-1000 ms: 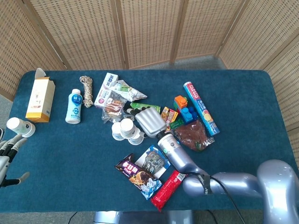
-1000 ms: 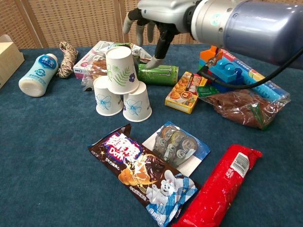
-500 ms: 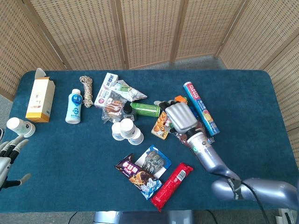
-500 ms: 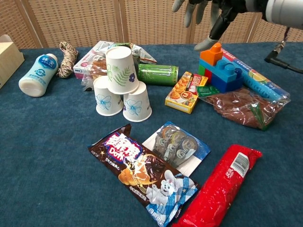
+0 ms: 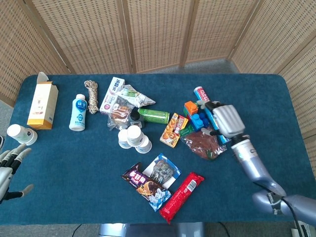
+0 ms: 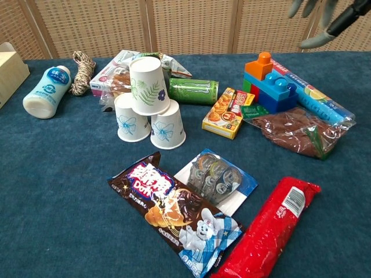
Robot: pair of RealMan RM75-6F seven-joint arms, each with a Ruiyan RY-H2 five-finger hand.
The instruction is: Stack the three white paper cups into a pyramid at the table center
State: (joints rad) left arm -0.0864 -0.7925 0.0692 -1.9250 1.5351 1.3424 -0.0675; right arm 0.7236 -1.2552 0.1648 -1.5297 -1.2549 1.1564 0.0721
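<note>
The three paper cups [image 6: 148, 106] stand as a pyramid near the middle of the tabletop [image 5: 74, 163]: two upside down and touching side by side, the third, printed with leaves, resting on top of them and tilted. In the head view the pyramid [image 5: 133, 138] sits just in front of a green can [image 5: 153, 116] lying on its side. The right hand [image 5: 224, 120] hovers toward the right edge of the tabletop, over a brown bag [image 5: 202, 142] and a blue tube [image 5: 212, 115], well apart from the cups; its fingers are spread and hold nothing. The left hand [image 5: 9, 165] shows at the left edge, fingers apart and holding nothing, beside a white paper cup. A red packet [image 6: 268, 226] lies toward the front edge
</note>
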